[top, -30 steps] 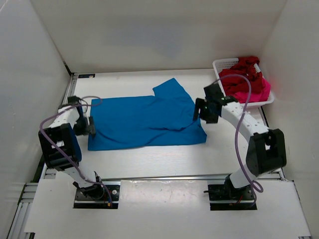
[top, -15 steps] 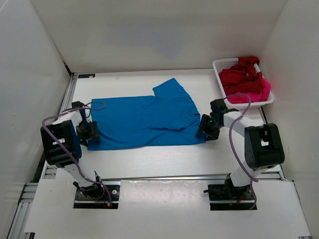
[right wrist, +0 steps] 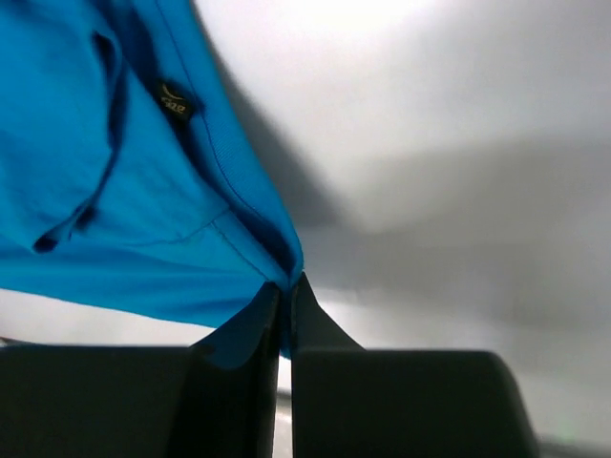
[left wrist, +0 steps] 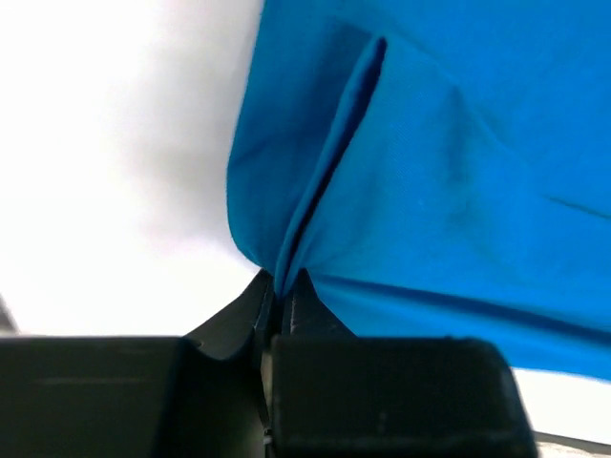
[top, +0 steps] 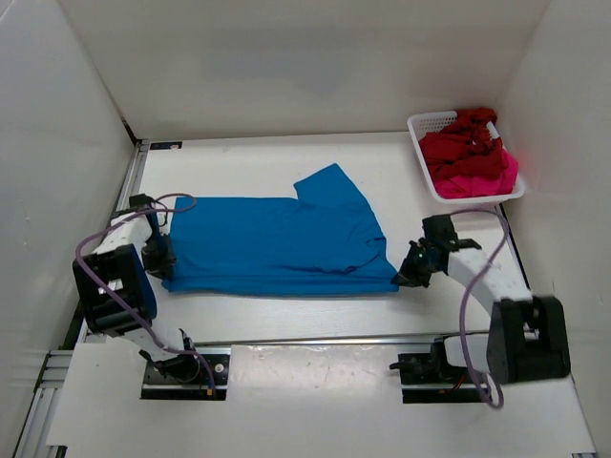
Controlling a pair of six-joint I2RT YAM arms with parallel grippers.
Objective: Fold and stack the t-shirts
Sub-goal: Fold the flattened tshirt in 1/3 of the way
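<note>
Earlier wide, now tight on blue t-shirt (top: 277,243) corners: left end effector (left wrist: 279,291) and right end effector (right wrist: 286,288).

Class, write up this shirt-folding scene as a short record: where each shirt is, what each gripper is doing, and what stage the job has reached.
blue t-shirt: spread on the table, one sleeve sticking out on the far side
dark red t-shirt: crumpled in the white basket
pink t-shirt: same basket, partly under the red one
left gripper: shut on the blue t-shirt's near left corner
right gripper: shut on its near right corner
stage: nothing stacked yet
</note>
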